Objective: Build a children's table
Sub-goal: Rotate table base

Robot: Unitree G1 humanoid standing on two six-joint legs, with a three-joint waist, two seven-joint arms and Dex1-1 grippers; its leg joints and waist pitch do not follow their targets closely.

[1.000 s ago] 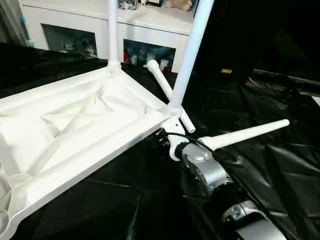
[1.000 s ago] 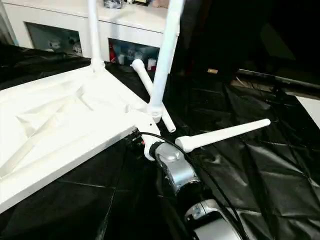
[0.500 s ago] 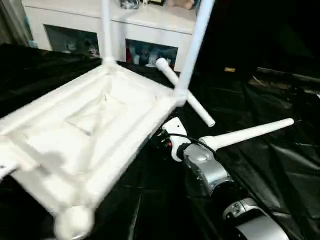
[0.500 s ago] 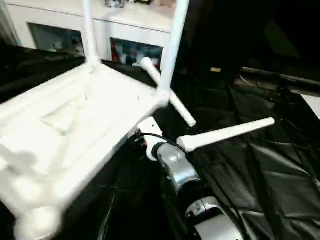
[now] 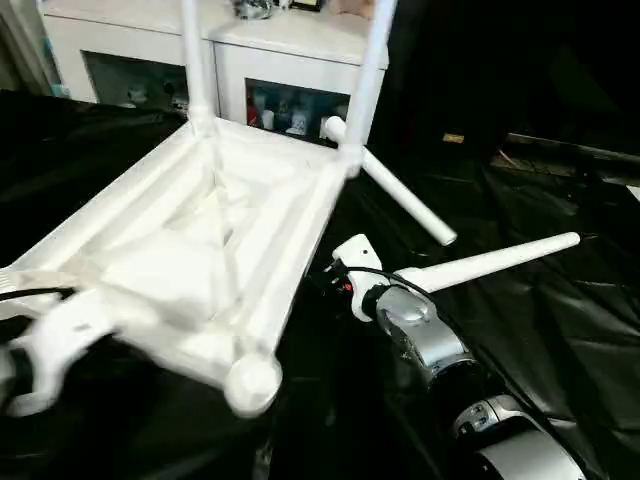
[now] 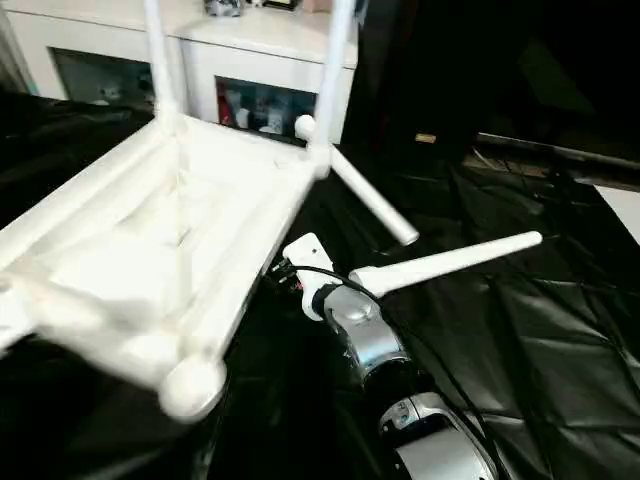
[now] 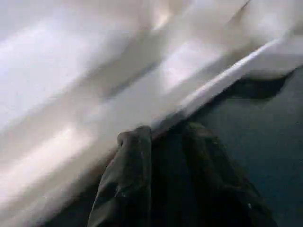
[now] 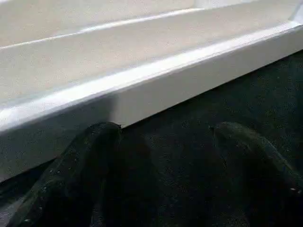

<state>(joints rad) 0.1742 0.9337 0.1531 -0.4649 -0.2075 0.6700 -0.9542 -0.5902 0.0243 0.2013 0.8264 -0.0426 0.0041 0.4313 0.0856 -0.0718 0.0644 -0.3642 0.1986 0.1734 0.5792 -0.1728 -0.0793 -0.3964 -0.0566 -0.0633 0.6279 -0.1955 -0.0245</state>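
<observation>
The children's table is in parts. Its white tabletop [image 5: 215,240] lies underside up and flat, with the near corner socket [image 5: 252,385] down at the black sheet. Two legs [image 5: 365,80] stand upright in the far corners. Two loose legs lie on the sheet: one [image 5: 400,195] just behind the far right corner, the other [image 5: 495,262] to the right. My left gripper [image 7: 165,132] is shut on the tabletop's near left rim. My right gripper [image 8: 165,130] is open, with its fingers [image 8: 102,137] wide apart just under the right side rim. Its silver forearm [image 5: 420,335] reaches in from the lower right.
A white cabinet [image 5: 270,50] with glass doors stands behind the tabletop. Crinkled black sheeting [image 5: 545,340] covers the whole work surface. A dark bar [image 6: 560,155] runs along the back right.
The tabletop has swung round, bringing a corner socket to the front centre. My right arm has stayed by the side rim. The camera has shifted a little.
</observation>
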